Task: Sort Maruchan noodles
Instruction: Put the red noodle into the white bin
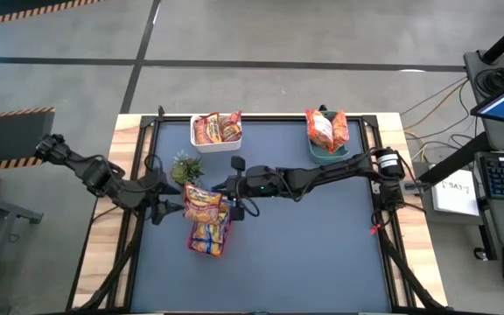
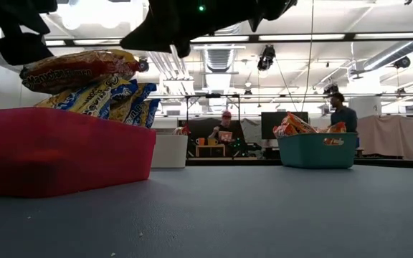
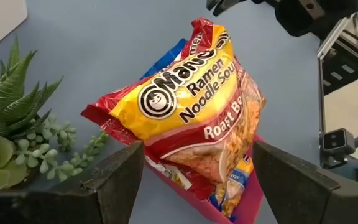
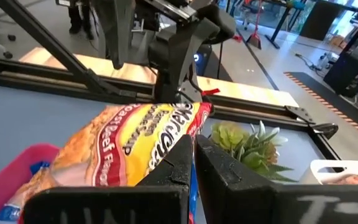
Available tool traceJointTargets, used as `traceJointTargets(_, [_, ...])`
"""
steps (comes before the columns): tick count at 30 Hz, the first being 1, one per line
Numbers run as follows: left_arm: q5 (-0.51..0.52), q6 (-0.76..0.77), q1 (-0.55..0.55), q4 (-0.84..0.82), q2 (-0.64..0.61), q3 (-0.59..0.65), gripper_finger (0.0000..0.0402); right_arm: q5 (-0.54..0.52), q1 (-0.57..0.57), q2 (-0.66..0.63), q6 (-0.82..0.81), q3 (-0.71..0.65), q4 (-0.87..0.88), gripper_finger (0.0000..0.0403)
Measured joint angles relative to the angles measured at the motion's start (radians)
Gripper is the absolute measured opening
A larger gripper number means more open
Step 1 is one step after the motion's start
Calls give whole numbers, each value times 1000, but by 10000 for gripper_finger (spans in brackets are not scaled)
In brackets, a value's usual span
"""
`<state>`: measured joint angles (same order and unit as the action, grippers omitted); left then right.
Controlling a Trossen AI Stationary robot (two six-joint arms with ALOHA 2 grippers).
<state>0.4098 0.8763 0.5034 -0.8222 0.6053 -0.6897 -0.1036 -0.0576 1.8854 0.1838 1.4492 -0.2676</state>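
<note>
Right tool (image 4: 193, 149) pinched on red-trimmed noodle packet (image 4: 129, 146); left tool (image 3: 197, 168) spread wide.

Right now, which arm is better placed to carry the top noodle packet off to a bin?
Right, probably. The right claw looks shut on the edge of the Roast Beef packet, tilting it up. The left claw only straddles it, fingers wide open.

We observed the right gripper (image 4: 192, 163) with fingers closed together, resting against a red-trimmed Maruchan noodles packet (image 4: 129, 146). The packet lay over the red tray (image 4: 14, 163). The green plant (image 4: 248, 144) stood just beside.
</note>
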Motion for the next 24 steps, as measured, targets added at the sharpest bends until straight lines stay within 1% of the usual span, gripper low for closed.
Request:
traceJointTargets(2, [12, 5, 0, 15, 3, 7, 279, 0, 1, 0, 1, -8, 1, 9])
traceJointTargets(6, [77, 37, 0, 58, 3, 36, 279, 2, 1, 0, 17, -26, 2, 9])
traceJointTargets(11, [81, 124, 0, 73, 5, 91, 282, 2, 1, 0, 23, -59, 4, 9])
traceJointTargets(14, [100, 169, 0, 92, 10, 127, 289, 0, 1, 0, 25, -64, 1, 9])
traceJointTargets(17, [104, 171, 0, 153, 10, 166, 296, 0, 0, 0, 26, -70, 2, 9])
traceJointTargets(21, [98, 124, 0, 279, 8, 207, 301, 0, -1, 0, 38, -74, 2, 9])
traceJointTargets(24, [98, 112, 0, 323, 11, 230, 302, 0, -1, 0, 40, -75, 3, 9])
